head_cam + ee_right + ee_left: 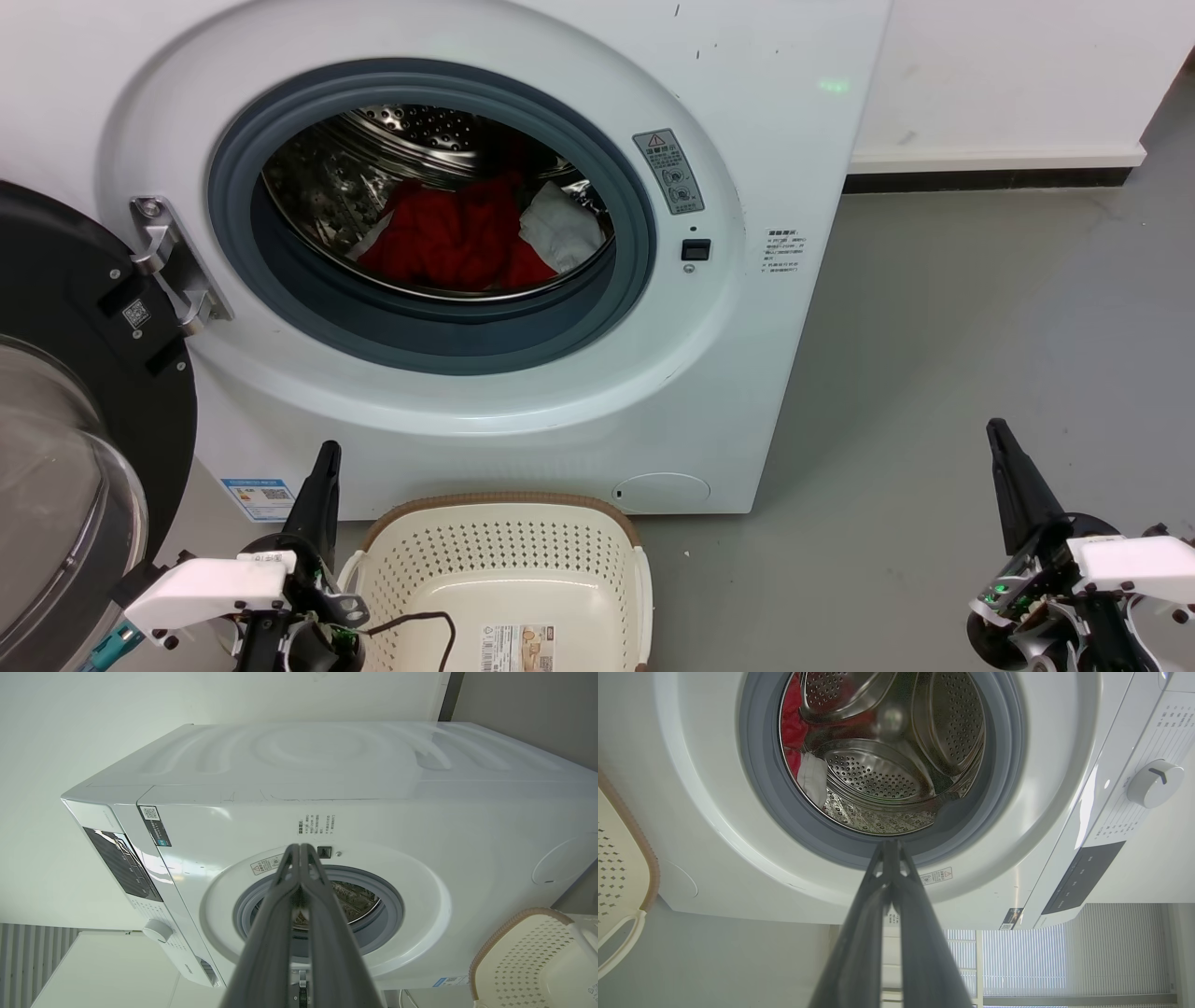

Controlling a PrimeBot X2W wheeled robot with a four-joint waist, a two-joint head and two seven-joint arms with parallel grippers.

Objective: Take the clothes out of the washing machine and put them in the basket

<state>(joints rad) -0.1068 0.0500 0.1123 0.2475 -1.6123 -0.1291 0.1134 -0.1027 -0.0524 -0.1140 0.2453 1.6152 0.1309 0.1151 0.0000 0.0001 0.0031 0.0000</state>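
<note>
The white washing machine (766, 121) stands with its black-rimmed glass door (65, 448) swung open to the left. Inside the steel drum lie the clothes: crumpled red fabric (448, 238) with a white cloth (560, 233) at its right; both also show in the left wrist view as red fabric (791, 723) and white cloth (812, 777). The cream basket (504, 504) with its brown rim sits on the floor below the drum opening, holding no clothes. My left gripper (327, 453) is shut, just left of the basket. My right gripper (997, 429) is shut, high over the floor at the right.
Grey floor (980, 317) stretches right of the machine to a white wall (1008, 75) with a dark skirting. A black cable (420, 621) droops over the basket's near left corner. The open door crowds the left side.
</note>
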